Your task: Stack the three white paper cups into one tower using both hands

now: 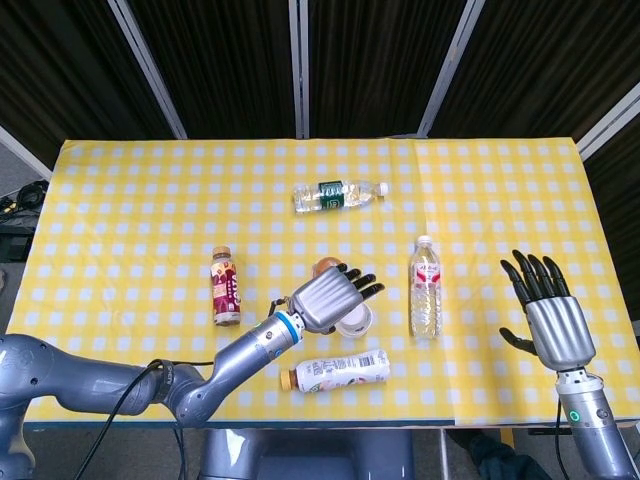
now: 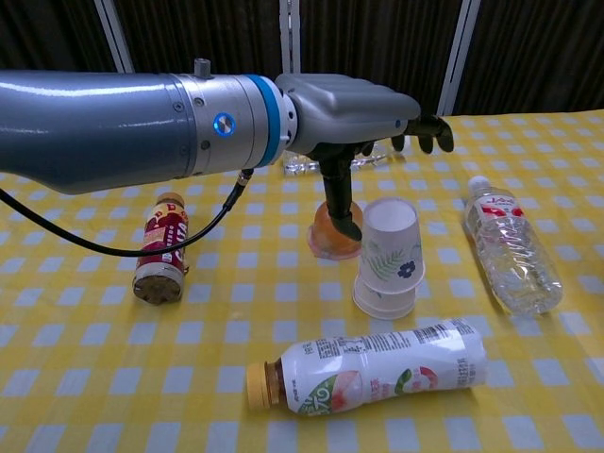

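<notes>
Two white paper cups with blue and green flower prints stand nested upside down as one stack near the table's middle front. My left hand hovers just above and left of the stack, fingers spread out over it and holding nothing. Its thumb hangs down beside the top cup's left edge. An orange, pink-rimmed round object lies just behind the stack; I cannot tell if it is a cup. My right hand is held up at the right front, fingers spread, empty.
A white drink bottle lies in front of the stack. A clear water bottle lies to its right, a brown drink bottle to its left. A green-labelled bottle lies further back on the yellow checked tablecloth.
</notes>
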You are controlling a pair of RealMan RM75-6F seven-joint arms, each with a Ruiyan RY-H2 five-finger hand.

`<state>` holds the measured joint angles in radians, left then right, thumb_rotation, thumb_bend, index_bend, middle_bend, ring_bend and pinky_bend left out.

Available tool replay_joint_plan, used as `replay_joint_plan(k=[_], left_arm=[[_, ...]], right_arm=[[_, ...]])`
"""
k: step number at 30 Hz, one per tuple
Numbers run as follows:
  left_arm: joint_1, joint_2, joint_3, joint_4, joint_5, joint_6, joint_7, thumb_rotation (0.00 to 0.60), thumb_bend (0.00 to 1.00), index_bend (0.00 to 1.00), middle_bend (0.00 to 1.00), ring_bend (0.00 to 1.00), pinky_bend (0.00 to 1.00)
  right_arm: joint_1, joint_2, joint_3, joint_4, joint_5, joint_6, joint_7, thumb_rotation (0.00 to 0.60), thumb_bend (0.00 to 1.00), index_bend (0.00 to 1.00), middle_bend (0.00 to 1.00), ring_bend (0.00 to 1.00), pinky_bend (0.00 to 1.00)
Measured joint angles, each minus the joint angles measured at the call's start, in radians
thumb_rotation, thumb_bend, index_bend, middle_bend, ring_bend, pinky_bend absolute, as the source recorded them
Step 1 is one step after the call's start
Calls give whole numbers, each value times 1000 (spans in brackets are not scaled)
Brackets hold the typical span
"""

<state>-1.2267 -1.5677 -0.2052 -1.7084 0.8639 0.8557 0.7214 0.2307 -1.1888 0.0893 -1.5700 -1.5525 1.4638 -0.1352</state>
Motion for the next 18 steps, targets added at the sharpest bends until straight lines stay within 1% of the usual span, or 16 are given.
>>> replay_joint_plan(k=[2, 6, 9, 12, 15, 18], left_arm=[[0, 4, 3, -5, -3, 9, -4, 600, 0, 0, 0, 0, 30], [18, 23, 8, -15, 4, 48, -13, 600, 0, 0, 0, 0, 8], [51, 60, 22, -37, 7, 97, -17, 600, 0, 0, 0, 0, 0], [99, 95, 47, -59, 20, 162, -22, 600, 0, 0, 0, 0, 0], [162, 121, 74, -78, 43, 252, -30, 600, 0, 0, 0, 0, 0], [244, 141, 105, -94, 74, 385, -40, 600, 0, 0, 0, 0, 0]], right_arm=[[-1, 1, 0, -1, -3, 1, 0, 600, 0, 0, 0, 0, 0], [-3, 1, -1, -3, -8, 4, -5, 600, 0, 0, 0, 0, 0], [-4, 1, -1, -3, -9, 6, -8, 600, 0, 0, 0, 0, 0], [-5, 0, 0, -1, -11, 9, -18, 600, 0, 0, 0, 0, 0], [-7, -1, 0, 0, -15, 13, -32, 600, 0, 0, 0, 0, 0], [-8, -1, -1, -4, -23, 17, -39, 600, 0, 0, 0, 0, 0]])
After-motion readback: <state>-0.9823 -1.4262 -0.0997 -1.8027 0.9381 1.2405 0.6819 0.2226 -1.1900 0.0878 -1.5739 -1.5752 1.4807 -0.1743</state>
